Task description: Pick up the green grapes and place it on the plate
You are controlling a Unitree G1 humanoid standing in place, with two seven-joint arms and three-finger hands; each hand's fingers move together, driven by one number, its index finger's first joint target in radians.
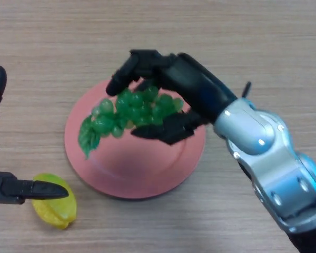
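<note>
A round pink plate [142,174] is seen lying flat on the pale wood-grain surface [253,42], near the middle of the head view. Over its upper half a bunch of green grapes [127,114] is found, with a green leaf at the left end of the bunch hanging toward the plate's left rim. Whether the grapes rest on the plate or are held just above it cannot be told. The right hand [174,79], entering from the view's right on a silver forearm, is placed over the bunch: the fingers [127,74] are curled over the top of the grapes and the thumb [163,130] is brought in from below, so that the bunch is pinched between them. The bare lower half of the plate carries nothing else. A yellow fruit [55,208], lemon-like in shape, is noted on the surface just off the plate's lower left rim, apart from it. The left hand [10,188] is seen at the view's left edge, its fingers held straight, one dark tip showing in front of the yellow fruit. No writing, label or brand mark is legible on any item.
</note>
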